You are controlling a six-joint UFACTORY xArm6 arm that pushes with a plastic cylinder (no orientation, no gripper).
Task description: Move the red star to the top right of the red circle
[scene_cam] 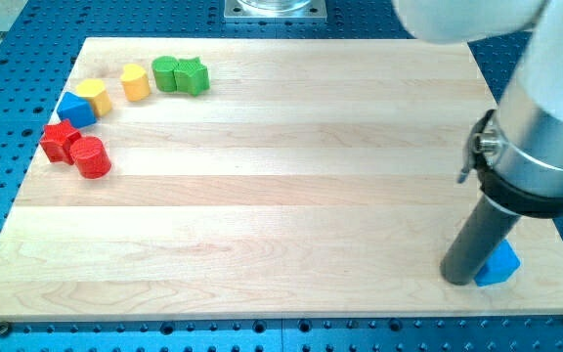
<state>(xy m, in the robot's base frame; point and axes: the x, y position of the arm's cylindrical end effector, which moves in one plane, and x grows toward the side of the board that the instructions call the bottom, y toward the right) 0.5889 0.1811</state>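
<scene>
The red star (60, 140) lies near the board's left edge, touching the red circle (91, 157), which sits just to its lower right. My tip (457, 277) is far away at the view's bottom right, resting on the board against the left side of a blue block (500, 264). The rod rises from there up to the arm's large grey body at the view's right.
A blue block (76, 109), a yellow block (94, 95), a yellow block (136, 82), a green circle (166, 73) and a green star (193, 75) form an arc at the top left. The wooden board (281, 176) lies on a blue perforated table.
</scene>
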